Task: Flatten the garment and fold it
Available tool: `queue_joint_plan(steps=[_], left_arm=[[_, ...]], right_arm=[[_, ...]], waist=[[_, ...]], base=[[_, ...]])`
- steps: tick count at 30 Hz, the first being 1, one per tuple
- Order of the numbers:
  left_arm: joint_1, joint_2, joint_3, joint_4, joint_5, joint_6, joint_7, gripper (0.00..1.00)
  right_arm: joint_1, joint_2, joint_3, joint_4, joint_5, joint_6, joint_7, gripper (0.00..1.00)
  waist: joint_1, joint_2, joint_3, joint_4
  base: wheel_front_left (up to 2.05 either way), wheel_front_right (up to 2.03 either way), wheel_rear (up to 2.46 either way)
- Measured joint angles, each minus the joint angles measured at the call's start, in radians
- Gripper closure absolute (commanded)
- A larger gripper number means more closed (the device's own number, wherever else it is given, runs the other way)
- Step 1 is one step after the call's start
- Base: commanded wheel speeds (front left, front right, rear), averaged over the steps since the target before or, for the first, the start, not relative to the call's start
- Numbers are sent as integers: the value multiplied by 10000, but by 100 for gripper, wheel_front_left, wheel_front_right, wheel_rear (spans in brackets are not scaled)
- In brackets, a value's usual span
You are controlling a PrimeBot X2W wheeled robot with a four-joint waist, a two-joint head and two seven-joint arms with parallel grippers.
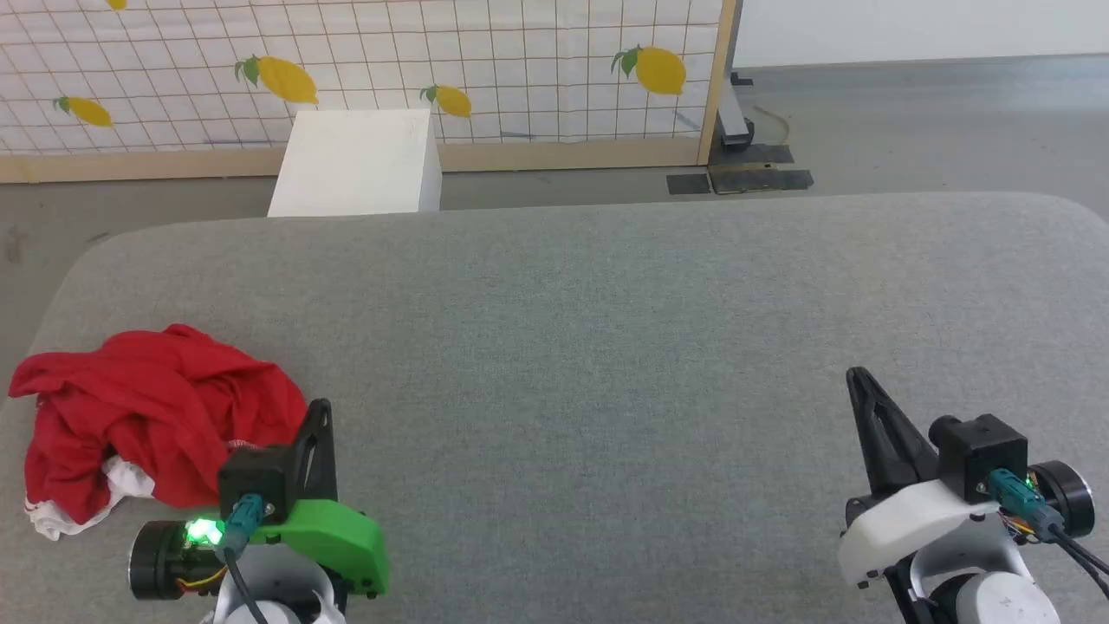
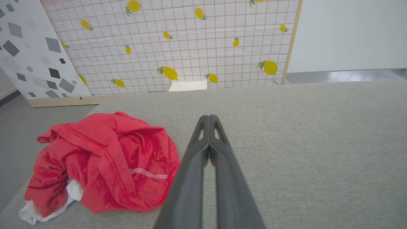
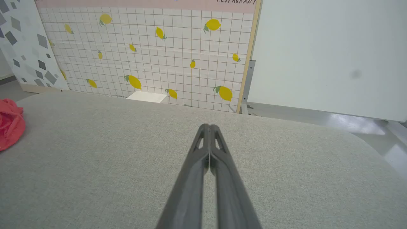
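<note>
The garment is a crumpled red heap with a bit of white showing underneath, lying near the left edge of the grey padded table. In the left wrist view the garment sits just left of my fingers. My left gripper stands shut right beside the heap's right side, holding nothing; its tips meet over bare table. Far off at the lower right my right gripper is shut and empty too, its tips closed above the table, with the garment at that view's left edge.
A white box stands on the floor behind the table's far edge. Behind it is a lemon-patterned grid panel in a wooden frame. Grey floor lies to the right. The table's rounded left corner is close to the heap.
</note>
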Motion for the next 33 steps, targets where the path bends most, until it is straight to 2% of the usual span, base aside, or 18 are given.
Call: queue_joint_plan(steps=[9, 10, 25, 33], left_arm=[[0, 0, 0, 0, 0, 2, 0, 100], [0, 2, -6, 0, -8, 2, 0, 0], [0, 2, -71, 174, -174, 2, -194, 0], [1, 4, -63, 276, -282, 17, -355, 0]], right_arm=[[0, 0, 0, 0, 0, 0, 0, 100], [-1, 0, 0, 4, 4, 0, 0, 0], [-1, 0, -38, 163, 150, 0, -171, 0], [0, 0, -56, 305, 234, 0, -343, 0]], waist=[[0, 0, 0, 0], [0, 0, 0, 0], [0, 0, 0, 41], [0, 0, -11, 306]], base=[[0, 0, 0], [0, 0, 0], [0, 0, 0], [0, 0, 0]])
